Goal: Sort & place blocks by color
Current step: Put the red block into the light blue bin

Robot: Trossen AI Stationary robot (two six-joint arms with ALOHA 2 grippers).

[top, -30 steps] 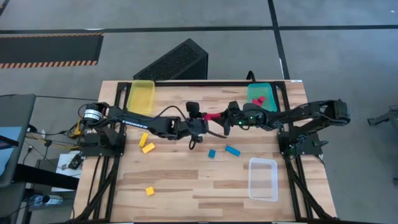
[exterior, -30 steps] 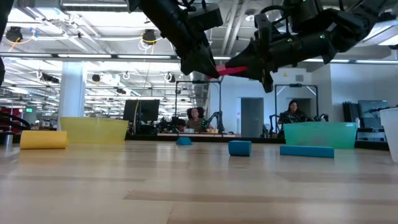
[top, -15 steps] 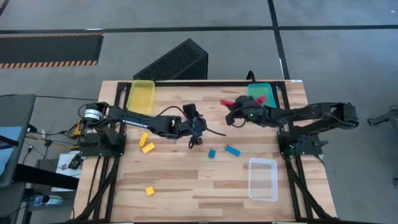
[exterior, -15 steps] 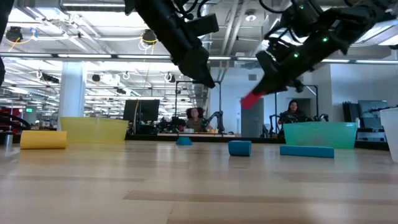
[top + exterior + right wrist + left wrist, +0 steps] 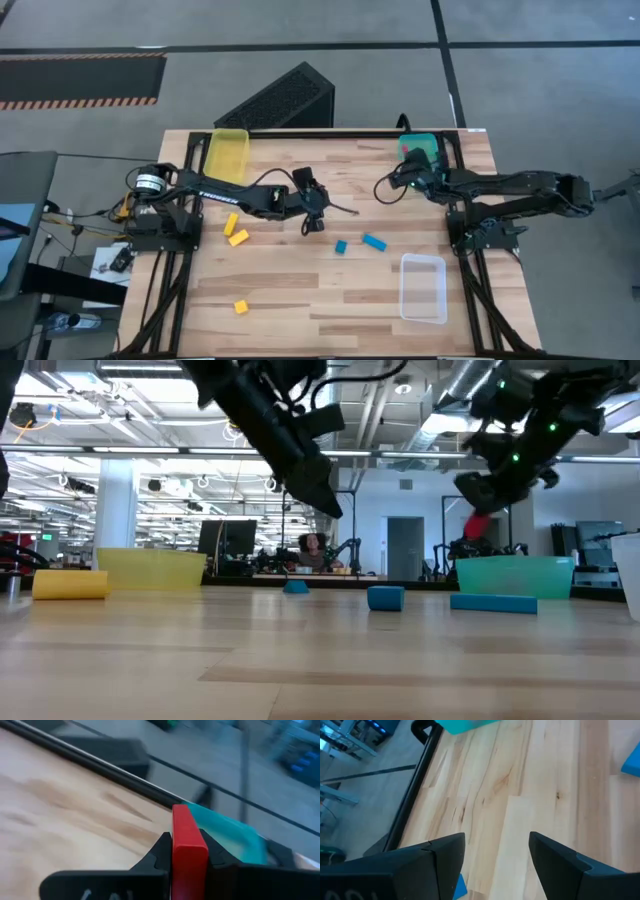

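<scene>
Your right end effector (image 5: 189, 865) is clamped on a red block (image 5: 188, 847), up off the worktop (image 5: 300, 290) just beside the teal bin (image 5: 428, 146); your left end effector (image 5: 496, 857) hangs mid-worktop w/ fingers wide, nothing in them; two blue blocks (image 5: 374, 241) lie nearby; yellow blocks (image 5: 237, 237) sit under the left arm.

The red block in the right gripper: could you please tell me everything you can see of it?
The red block is a short bar of smooth, plastic-looking material, clamped between the fingers of the right gripper, with one end sticking out past the fingertips. It is held in the air, clear of the table, at the near edge of the teal bin. Only the gripper touches it.
</scene>
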